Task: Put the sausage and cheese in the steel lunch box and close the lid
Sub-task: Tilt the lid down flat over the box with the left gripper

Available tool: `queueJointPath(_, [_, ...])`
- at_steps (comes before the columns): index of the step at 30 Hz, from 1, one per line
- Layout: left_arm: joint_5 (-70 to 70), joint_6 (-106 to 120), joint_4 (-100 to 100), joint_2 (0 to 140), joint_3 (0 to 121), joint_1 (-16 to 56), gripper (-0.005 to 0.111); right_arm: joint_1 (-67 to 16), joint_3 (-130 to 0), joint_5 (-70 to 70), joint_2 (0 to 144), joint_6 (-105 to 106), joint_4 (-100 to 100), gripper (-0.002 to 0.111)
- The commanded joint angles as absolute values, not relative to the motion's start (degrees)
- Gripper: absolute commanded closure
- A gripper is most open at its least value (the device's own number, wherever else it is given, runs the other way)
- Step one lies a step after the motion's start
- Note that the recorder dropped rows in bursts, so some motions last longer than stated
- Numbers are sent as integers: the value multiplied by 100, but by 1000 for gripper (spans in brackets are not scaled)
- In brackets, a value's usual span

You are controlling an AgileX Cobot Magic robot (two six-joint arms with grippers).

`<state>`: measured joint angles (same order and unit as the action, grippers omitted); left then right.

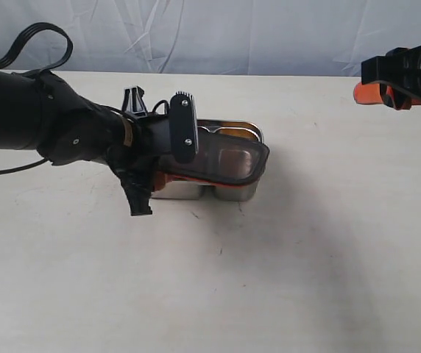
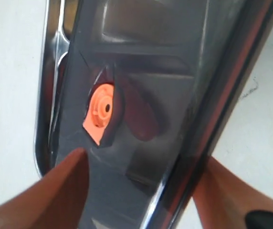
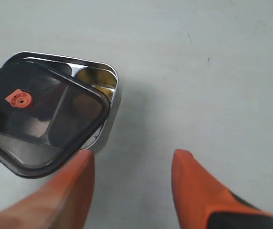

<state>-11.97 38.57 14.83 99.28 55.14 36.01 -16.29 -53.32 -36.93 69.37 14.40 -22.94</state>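
Closing looks like the step in hand: the left gripper (image 2: 143, 160) is part open at the end of the lid (image 1: 221, 160) nearest its arm, and the lid lies loose on the steel lunch box (image 1: 229, 193). The lid's long axis runs roughly along the box's length, valve (image 3: 19, 99) upward, but it sits skewed and overhangs the near wall, so it is not seated. The uncovered corner compartment shows yellow, likely the cheese (image 3: 98, 81). A dull red shape seen through the dark plastic is probably the sausage (image 2: 143, 114), though I cannot tell which way it points. The right gripper (image 3: 132, 153) hangs well clear over the table (image 1: 306, 257), its fingers apart and empty.
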Motion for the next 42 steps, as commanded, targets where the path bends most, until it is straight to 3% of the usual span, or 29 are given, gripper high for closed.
queueJointPath(1, [-1042, 3793, 1347, 9950, 5500, 3621, 48, -1602, -5346, -3682, 6895, 1444, -2255, 60])
queueJointPath(20, [-1599, 3793, 1051, 10152, 5500, 3621, 48, -1602, -5346, -3705, 6895, 1444, -2255, 60])
queueJointPath(36, [-683, 3806, 697, 10152, 5500, 3728, 48, -1602, -5346, -3705, 6895, 1444, -2255, 60])
queueJointPath(42, [-1025, 3806, 697, 10152, 5500, 3728, 48, -1602, -5346, -3716, 6895, 1444, -2255, 60])
